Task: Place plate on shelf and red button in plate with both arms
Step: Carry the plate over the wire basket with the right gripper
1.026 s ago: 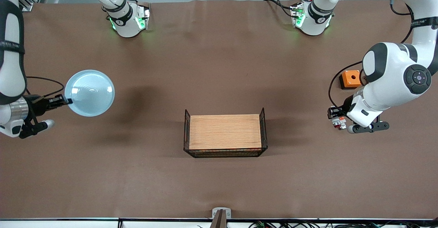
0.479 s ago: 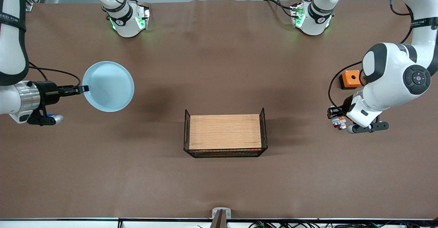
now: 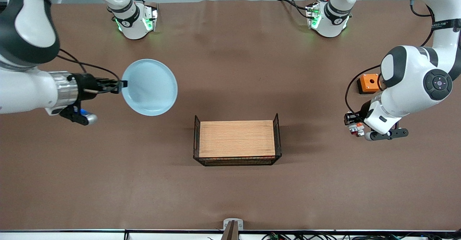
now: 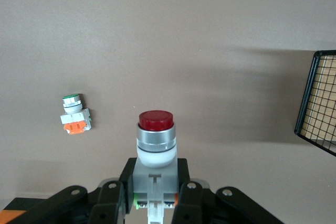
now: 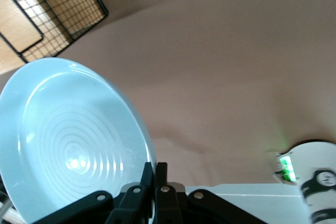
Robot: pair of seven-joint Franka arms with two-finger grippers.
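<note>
Pale blue and glossy, the plate (image 3: 149, 87) hung in the air over the bare brown table (image 3: 230, 196) toward the right arm's end, pinched at its rim by the right gripper (image 3: 120, 85), whose fingers were pressed tight on the edge. We judged that an edge grip kept the plate's face free, so it could be set flat on the wooden top of the wire rack (image 3: 236, 138) at the table's middle. The orange box with a hole (image 3: 368, 83) lay on the table toward the left arm's end. Near it the left gripper (image 3: 351, 121) was shut on the red button (image 3: 359, 132), clamping the block body and leaving the cap clear; we took this arm to be waiting. The right wrist view showed what the front view could not: ringed ridges in the plate's well (image 5: 73, 145), the two fingers closed on the rim, and the rack's mesh (image 5: 50, 14) ahead. The left wrist view showed the dark red cap (image 4: 156, 120) above its silver collar, a second, green-capped switch (image 4: 74, 114) lying on the table, and the rack's corner (image 4: 317, 103).
</note>
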